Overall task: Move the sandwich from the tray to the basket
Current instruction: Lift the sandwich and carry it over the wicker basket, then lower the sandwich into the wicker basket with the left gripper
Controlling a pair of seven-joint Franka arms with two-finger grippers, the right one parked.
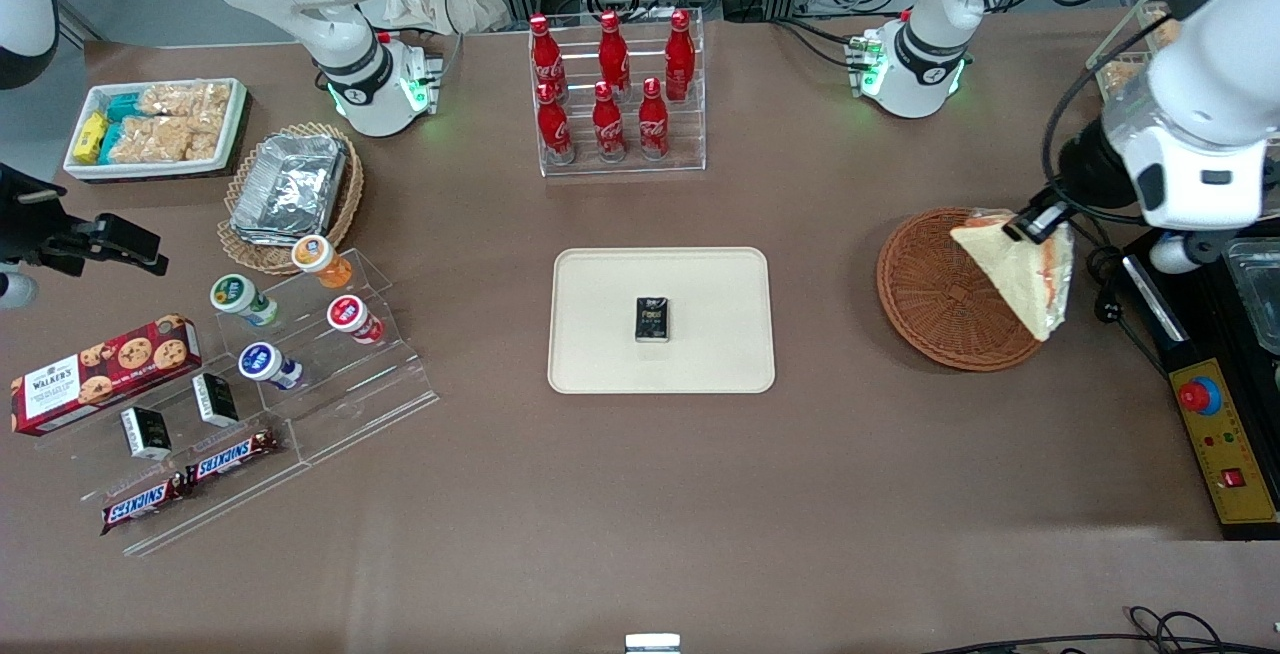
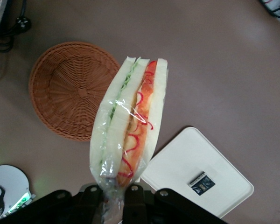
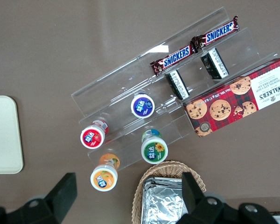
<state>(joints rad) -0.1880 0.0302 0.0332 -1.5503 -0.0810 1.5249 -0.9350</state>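
Pinching sandwich (image 1: pixel 1035 279) end, gripper (image 1: pixel 1028 224) nr. basket (image 1: pixel 935 294).

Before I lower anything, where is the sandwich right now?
In the front view, the sandwich is held in the closed pincer toward the working arm's end of the table, partly overlapping the basket.

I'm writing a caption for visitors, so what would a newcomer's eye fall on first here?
First, the wrapped sandwich, its wrapper pinched in the left gripper, near the round wicker basket toward the working arm's end of the table. Next, the bright red bottles in a clear rack, farther from the front camera than the pale tray. That tray bears a small black box.
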